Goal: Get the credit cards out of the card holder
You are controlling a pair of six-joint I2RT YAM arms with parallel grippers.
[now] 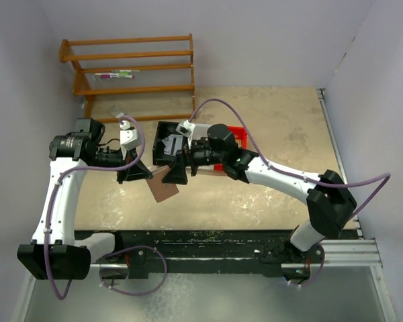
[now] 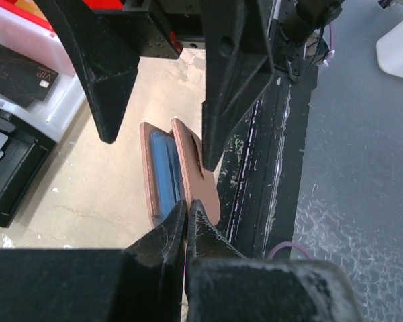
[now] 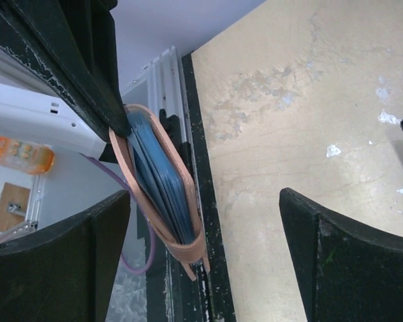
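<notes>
Scene: two robot arms meeting over a beige table [image 1: 275, 134], shown from above and from each wrist.
Wallet [image 3: 154, 176]: small, pinkish-brown, folding; at 8 o'clock from the table's middle, near the front edge. Turned on edge and gaping, with blue lining [image 2: 162, 176] showing between its two flaps.
Left gripper [image 2: 187, 213]: clamped tight on the rim of one flap, at 6 o'clock of the wallet in its own wrist view.
Right gripper [image 3: 203, 201]: spread wide and holding nothing, one finger at 9 o'clock and one at 3 o'clock of the wallet's open mouth. Cannot tell whether a fingertip brushes a flap.
Cards: none distinguishable from the blue layers inside; too edge-on to be sure.
Black card [image 2: 21, 75]: marked VIP, lying in a white bin [image 2: 60, 100] at 10 o'clock in the left wrist view. Likely one of the set, out of the wallet.
Surroundings: black bin [image 1: 161, 144] at 12 o'clock of the wallet, red bin [image 1: 236, 134] at 2 o'clock, wooden rack [image 1: 131, 67] at 11 o'clock by the far wall.
Step in hand: probably lining up to reach into the mouth for a card.
Doing it well: hold the left pinch firm, with the mouth facing the right fingers. Centre on a single card edge, not a flap. Close gently, then pull straight along the slot, slowly, to avoid tugging the wallet free.
</notes>
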